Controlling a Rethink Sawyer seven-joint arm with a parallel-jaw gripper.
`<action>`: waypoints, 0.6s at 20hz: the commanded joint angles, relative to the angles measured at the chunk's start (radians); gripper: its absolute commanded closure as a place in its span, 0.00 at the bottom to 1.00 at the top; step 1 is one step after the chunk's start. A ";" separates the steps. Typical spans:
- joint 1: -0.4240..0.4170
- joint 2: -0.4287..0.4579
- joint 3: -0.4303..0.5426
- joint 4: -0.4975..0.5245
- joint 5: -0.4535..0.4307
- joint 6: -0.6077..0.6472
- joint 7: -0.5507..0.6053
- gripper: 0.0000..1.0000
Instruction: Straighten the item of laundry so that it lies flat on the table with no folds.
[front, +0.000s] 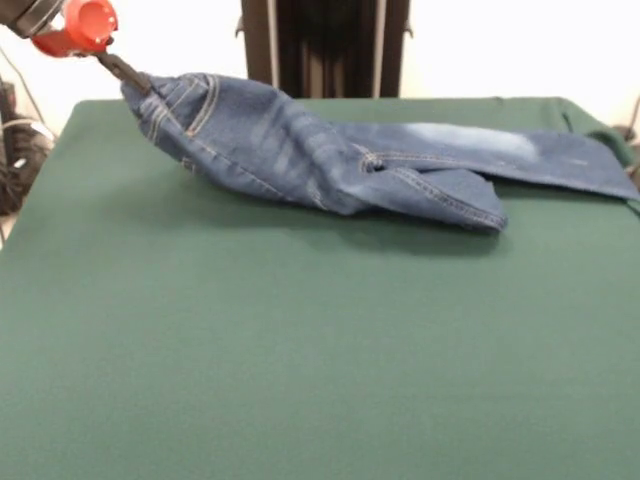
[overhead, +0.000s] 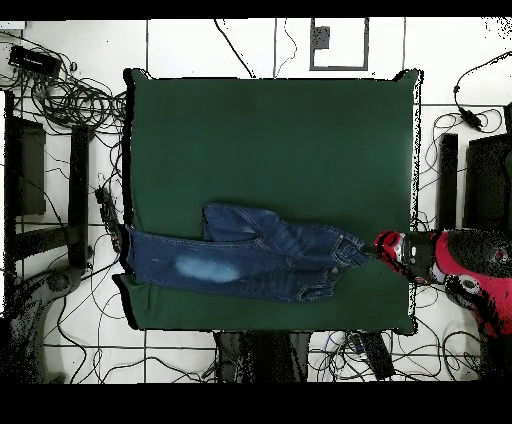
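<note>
Closest to us in the front view is a wide stretch of bare green table (front: 300, 380), covered with a plain dark green cloth. We use the jeans as our marker for where things are.

The gripper (front: 128, 75) comes down from the top corner of the front view, below a red part of the arm (front: 78, 26). Its dark tips are closed on the waistband end of the jeans (front: 330, 160) and hold that end up off the cloth (the tips are thin and dark, so we can only just make them out). In the overhead view the gripper (overhead: 374, 246) meets the waist end near the table's edge, with the red and black arm (overhead: 460, 262) reaching past that edge.

We see no boxes or bins.

The jeans are not flat. From the lifted waist they slope down to the table. One leg lies long, with a pale faded patch (overhead: 208, 268), and its end reaches the table edge farthest from the gripper. The other leg is folded and looks shorter, lying beside the long one.

Around the table, past the jeans, we see a white tiled floor (overhead: 200, 45) with many black cables (overhead: 70, 100).
</note>
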 joint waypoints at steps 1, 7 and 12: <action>0.046 0.018 0.001 -0.070 -0.060 -0.234 0.092 1.00; 0.112 0.038 -0.113 -0.097 -0.169 -0.539 0.193 1.00; 0.127 0.088 -0.149 -0.192 -0.194 -0.591 0.173 1.00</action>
